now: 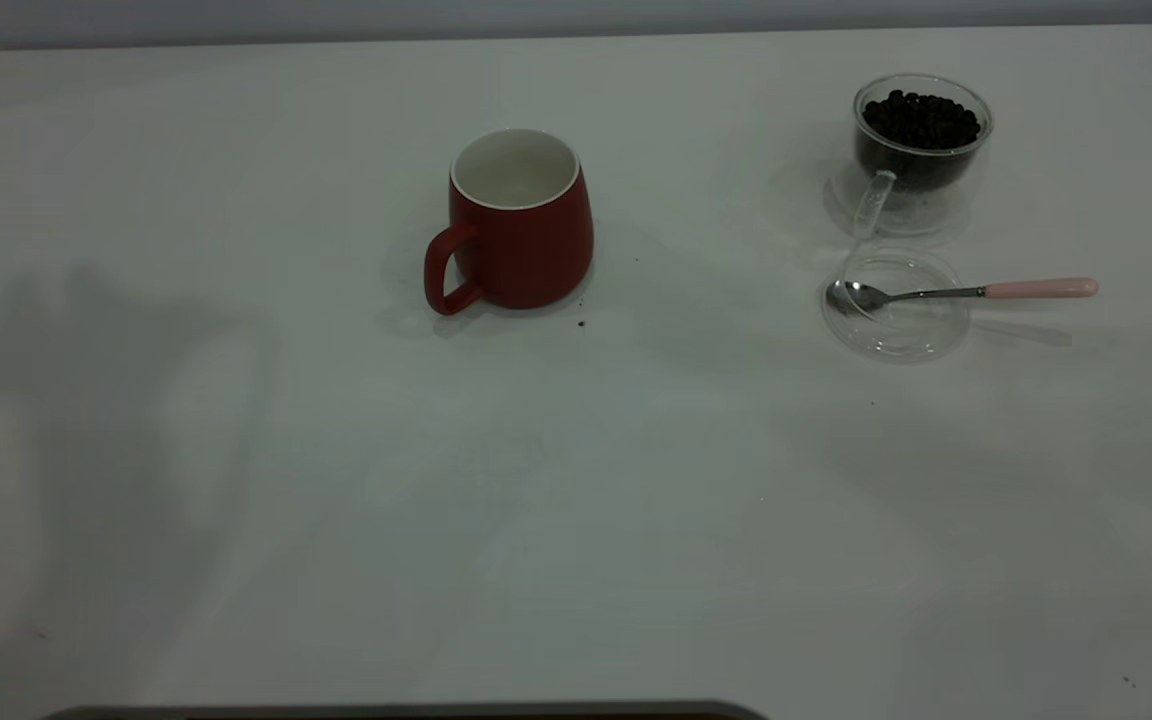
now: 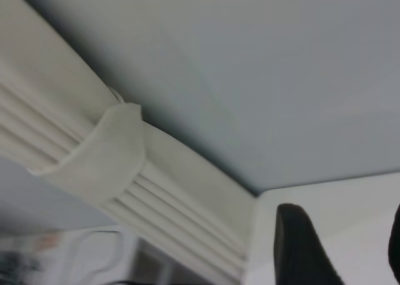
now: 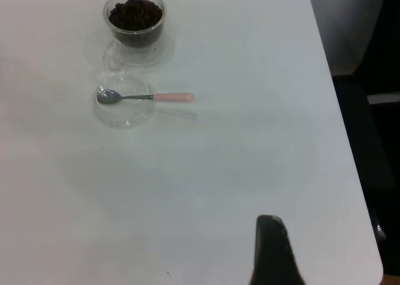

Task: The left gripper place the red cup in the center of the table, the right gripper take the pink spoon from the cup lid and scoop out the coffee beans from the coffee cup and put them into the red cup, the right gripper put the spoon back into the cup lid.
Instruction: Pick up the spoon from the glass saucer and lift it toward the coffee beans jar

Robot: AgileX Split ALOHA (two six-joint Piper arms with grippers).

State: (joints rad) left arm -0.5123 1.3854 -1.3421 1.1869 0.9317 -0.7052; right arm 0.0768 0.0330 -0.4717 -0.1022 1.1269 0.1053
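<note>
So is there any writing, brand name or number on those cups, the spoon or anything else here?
None: no words, labels, numbers or signs can be read in any view.
The red cup is plain.
The coffee cup, the cup lid and the pink spoon carry no print.
The table shows only a few tiny dark specks, not writing.

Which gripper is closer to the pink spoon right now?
Right, as far as the views show. The right gripper looks across bare table at the pink spoon resting on the cup lid. The left gripper faces the table edge, away from it.
</note>
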